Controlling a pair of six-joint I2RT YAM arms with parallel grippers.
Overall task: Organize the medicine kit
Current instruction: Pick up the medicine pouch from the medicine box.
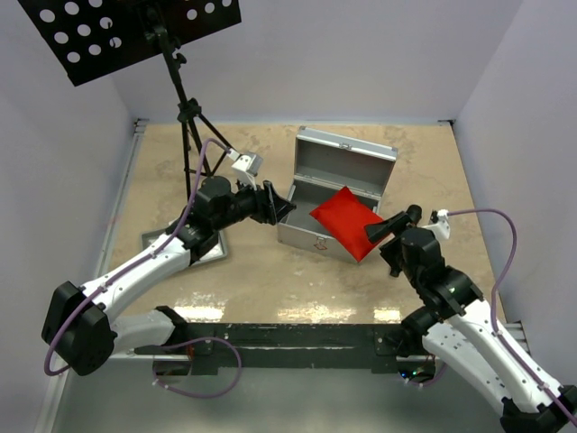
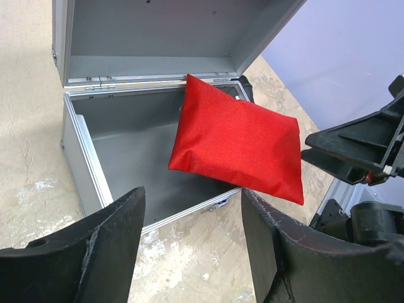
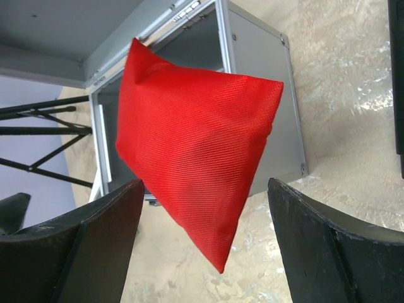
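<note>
The silver-grey metal case (image 1: 302,236) stands open in the middle of the table with its lid (image 1: 343,162) up. The red pouch (image 1: 347,219) lies tilted across the case's front right rim, and its lower corner hangs outside. My left gripper (image 1: 281,206) is open and empty at the case's left end. In the left wrist view the case's inside (image 2: 120,145) looks bare, with the pouch (image 2: 237,145) over its right side. My right gripper (image 1: 388,225) is open, just right of the pouch's hanging corner. In the right wrist view the pouch (image 3: 189,151) hangs between the open fingers (image 3: 315,246), apart from both.
A black tripod stand (image 1: 189,126) with a perforated black plate (image 1: 126,27) stands at the back left. A flat grey tray (image 1: 155,240) lies partly hidden under my left arm. White walls close in the table on three sides.
</note>
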